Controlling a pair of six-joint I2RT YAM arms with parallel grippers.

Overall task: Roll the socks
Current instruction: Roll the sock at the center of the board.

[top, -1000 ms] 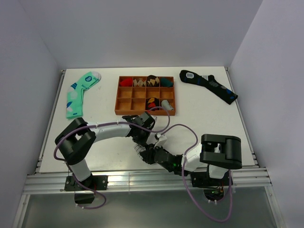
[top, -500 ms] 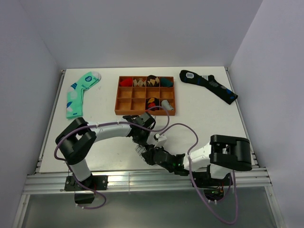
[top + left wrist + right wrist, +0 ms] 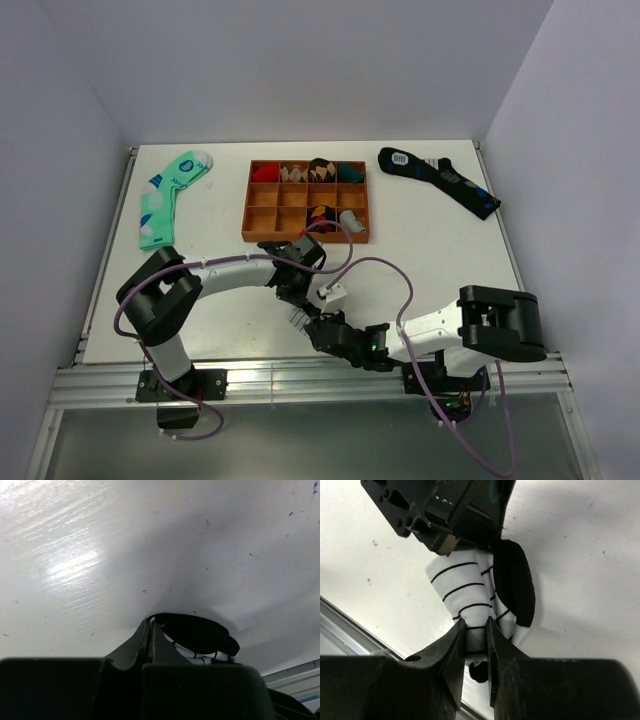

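Observation:
The white sock with thin black stripes [image 3: 299, 316] lies bunched near the table's front edge, between my two grippers. In the right wrist view the sock [image 3: 465, 587] shows its white striped body and a black end. My right gripper [image 3: 476, 628] is shut on a fold of the white fabric; it also shows in the top view [image 3: 316, 329]. My left gripper [image 3: 150, 623] is shut, its tips at the black edge of the sock [image 3: 197, 632]. In the top view the left gripper [image 3: 297, 297] sits just behind the sock.
A wooden compartment tray [image 3: 262, 210] with several rolled socks stands at the back middle. A mint green sock [image 3: 165, 195] lies back left, a long black sock [image 3: 440, 180] back right. The metal rail [image 3: 300, 375] runs along the table's front edge, close to the grippers.
The right arm's upper links have swung to the right and its gripper has drawn slightly to the right with the sock. The left gripper has barely moved.

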